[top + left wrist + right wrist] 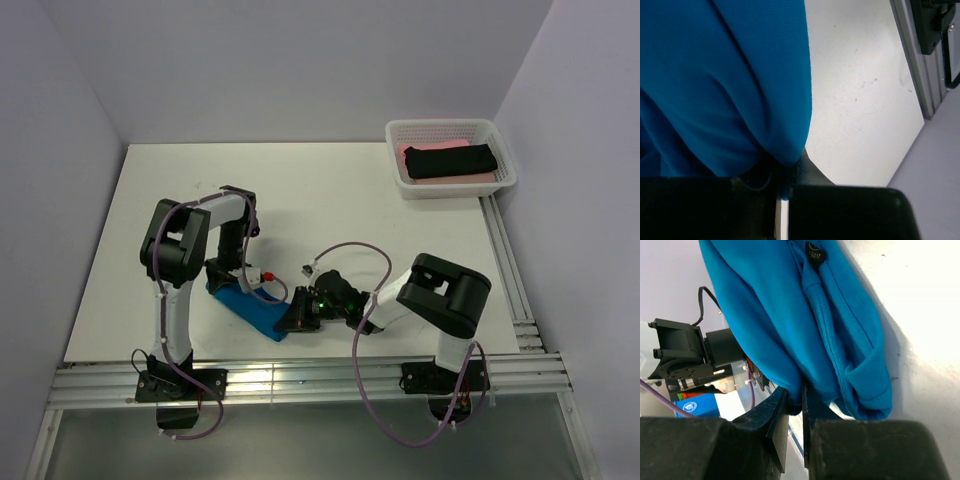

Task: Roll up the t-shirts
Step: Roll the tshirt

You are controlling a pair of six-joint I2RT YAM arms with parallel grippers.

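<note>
Bunching blue t-shirt (790,315) hides tips of left tool (782,181) and right tool (795,401).

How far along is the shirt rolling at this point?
Done, it seems: the black t-shirt and pink t-shirt lie bundled in the basket. In hand: the blue t-shirt is a narrow strip on the table, with the left gripper and right gripper each pinching an end. Left: finishing its roll and, probably, moving it to the basket.
</note>
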